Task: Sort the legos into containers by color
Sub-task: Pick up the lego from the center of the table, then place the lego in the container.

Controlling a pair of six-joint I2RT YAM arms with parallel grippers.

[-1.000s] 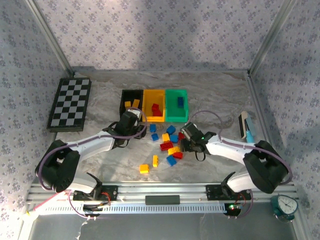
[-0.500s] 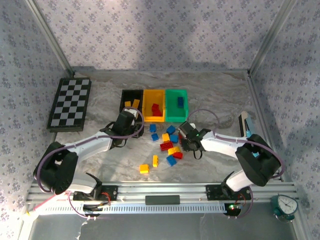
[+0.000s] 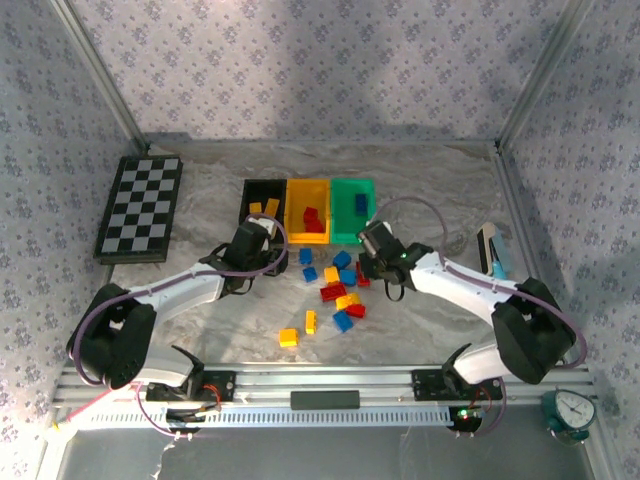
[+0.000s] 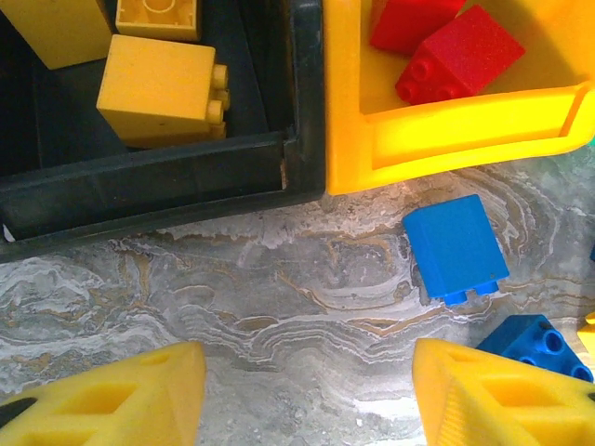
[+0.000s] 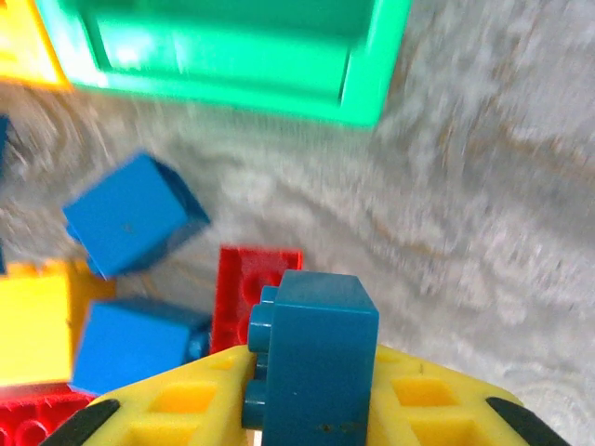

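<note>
A blue brick is clamped in the right gripper just before the green bin; next it must be carried over that rim and released. The left gripper is held half-open, empty, left of that bin.

Bins black, yellow, green; red brick, yellow brick, blue brick; checkerboard black-white.
</note>
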